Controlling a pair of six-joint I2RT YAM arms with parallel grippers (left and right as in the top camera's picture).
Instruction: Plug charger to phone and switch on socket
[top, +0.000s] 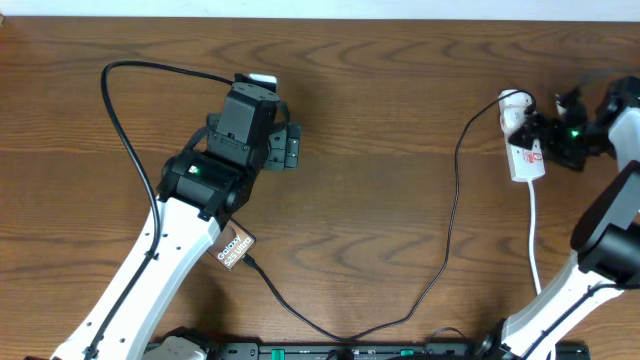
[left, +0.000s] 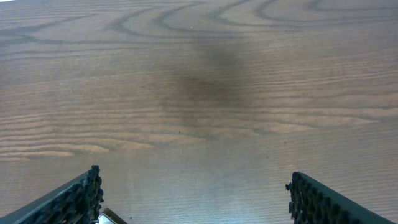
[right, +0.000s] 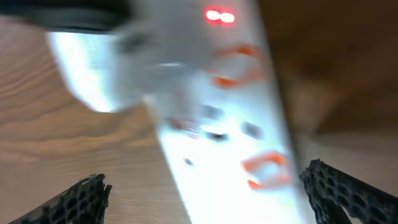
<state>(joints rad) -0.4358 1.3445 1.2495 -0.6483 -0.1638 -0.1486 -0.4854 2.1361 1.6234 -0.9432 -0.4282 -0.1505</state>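
Wooden table, phone mostly hidden under left arm, socket blurred.

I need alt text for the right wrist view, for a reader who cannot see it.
A blurred white power strip with a glowing red light and red switch marks lies on the wooden table. The open right gripper hangs over it.

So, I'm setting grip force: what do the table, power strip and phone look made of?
Table: wood or wood-look laminate, matte; grain lines show. Power strip: smooth white plastic, apparently; moulded body with red marks. Phone: dark face with white print, mostly hidden; material unclear.
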